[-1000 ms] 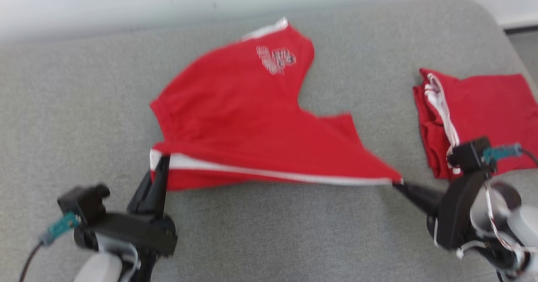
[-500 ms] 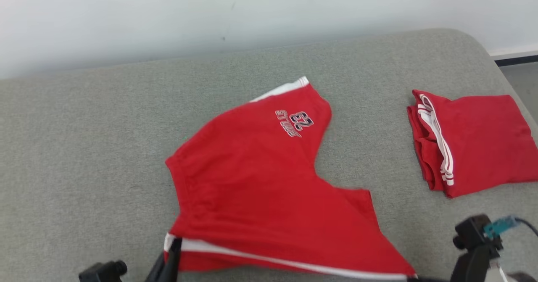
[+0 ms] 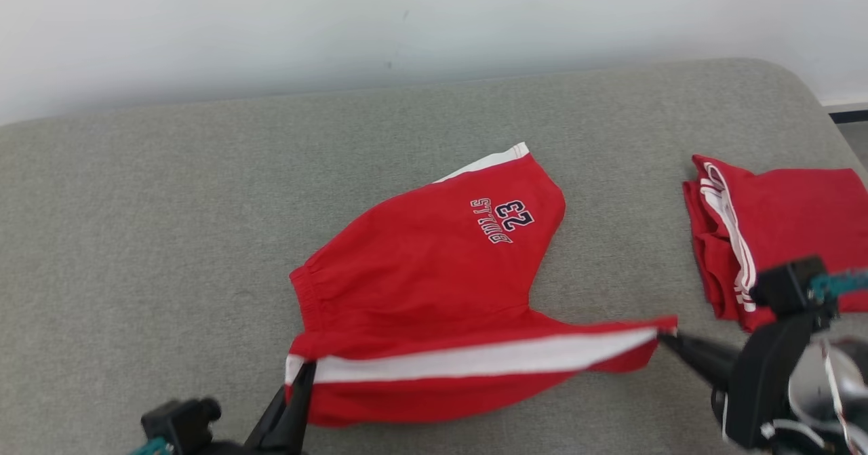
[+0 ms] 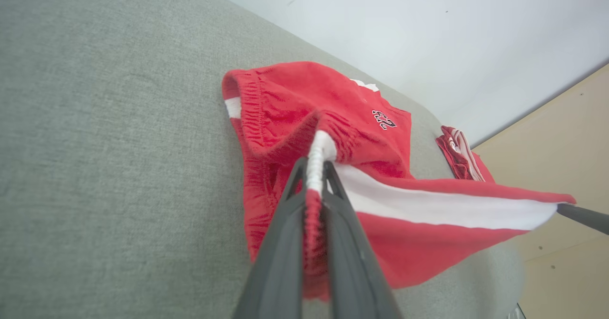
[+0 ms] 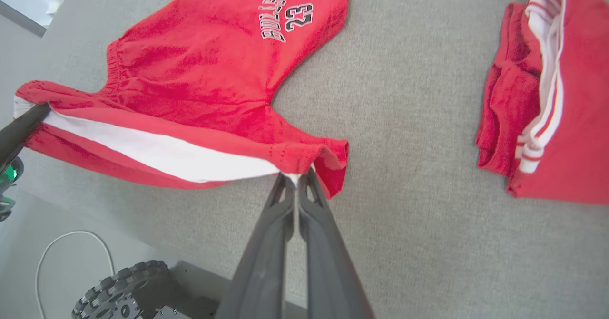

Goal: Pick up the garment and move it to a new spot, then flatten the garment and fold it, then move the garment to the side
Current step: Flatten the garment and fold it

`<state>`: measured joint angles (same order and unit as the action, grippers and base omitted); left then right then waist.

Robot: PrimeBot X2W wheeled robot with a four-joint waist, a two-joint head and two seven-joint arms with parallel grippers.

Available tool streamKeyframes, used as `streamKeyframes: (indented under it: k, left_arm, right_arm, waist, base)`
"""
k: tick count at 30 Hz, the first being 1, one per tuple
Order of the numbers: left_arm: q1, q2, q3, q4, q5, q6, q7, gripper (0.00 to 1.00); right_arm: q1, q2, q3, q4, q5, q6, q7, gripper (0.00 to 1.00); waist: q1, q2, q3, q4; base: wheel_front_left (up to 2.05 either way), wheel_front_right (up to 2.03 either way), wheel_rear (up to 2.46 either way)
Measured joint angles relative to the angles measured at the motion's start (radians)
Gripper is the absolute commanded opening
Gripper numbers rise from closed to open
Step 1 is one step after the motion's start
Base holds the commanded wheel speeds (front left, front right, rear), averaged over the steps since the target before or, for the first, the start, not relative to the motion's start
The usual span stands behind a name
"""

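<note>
Now, the red shorts (image 3: 434,285) lie mid-cushion with their near edge lifted. Your left gripper (image 3: 302,373) is clamped on the waistband corner and your right gripper (image 3: 668,336) is pinched shut on the leg hem. Pull apart evenly and lower both together so the white stripe (image 3: 488,359) lands straight. The fabric looks soft and lightly rumpled. Its printed leg lies flat on the grey cushion (image 3: 169,204), well apart from the folded red garment (image 3: 780,231).

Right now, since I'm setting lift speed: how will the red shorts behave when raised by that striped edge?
Probably floppy: the red shorts drape from the stretched edge onto the grey cushion. Likely light: the left gripper and right gripper hold them by thin corner pinches. Jerked, corners might slip.
</note>
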<state>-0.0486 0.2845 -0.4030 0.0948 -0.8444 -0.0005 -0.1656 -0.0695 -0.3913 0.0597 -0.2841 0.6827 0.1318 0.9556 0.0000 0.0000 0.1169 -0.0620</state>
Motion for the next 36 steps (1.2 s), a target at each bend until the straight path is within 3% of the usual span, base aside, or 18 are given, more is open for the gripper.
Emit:
streamKeyframes:
  k: [9,13,25,36]
  left_arm:
    - [-0.192,-0.071,-0.011,0.088,-0.005,-0.025,0.012,0.0]
    - [-0.281,-0.095,-0.015,0.15,0.022,-0.016,-0.005,0.0]
    - [-0.455,-0.186,-0.023,0.305,0.042,0.019,-0.035,0.0]
    - [-0.557,-0.224,-0.031,0.404,0.029,0.029,-0.069,0.0]
  right_arm:
    - [-0.317,-0.079,0.15,0.277,0.011,0.0,-0.22,0.0]
    - [-0.432,-0.1,0.215,0.392,0.017,0.0,-0.306,0.0]
    - [-0.721,-0.102,0.339,0.72,-0.033,0.0,-0.534,0.0]
    - [-0.879,-0.059,0.396,0.951,-0.081,0.0,-0.649,0.0]
  waist:
    - [0.0001,0.0001,0.028,0.048]
    - [0.0002,0.0001,0.053,0.069]
    - [0.0002,0.0002,0.151,0.124]
    - [0.0002,0.0002,0.226,0.17]
  base:
    - [0.0,0.0,0.0]
    - [0.0,0.0,0.0]
    - [0.0,0.0,0.0]
    - [0.0,0.0,0.0]
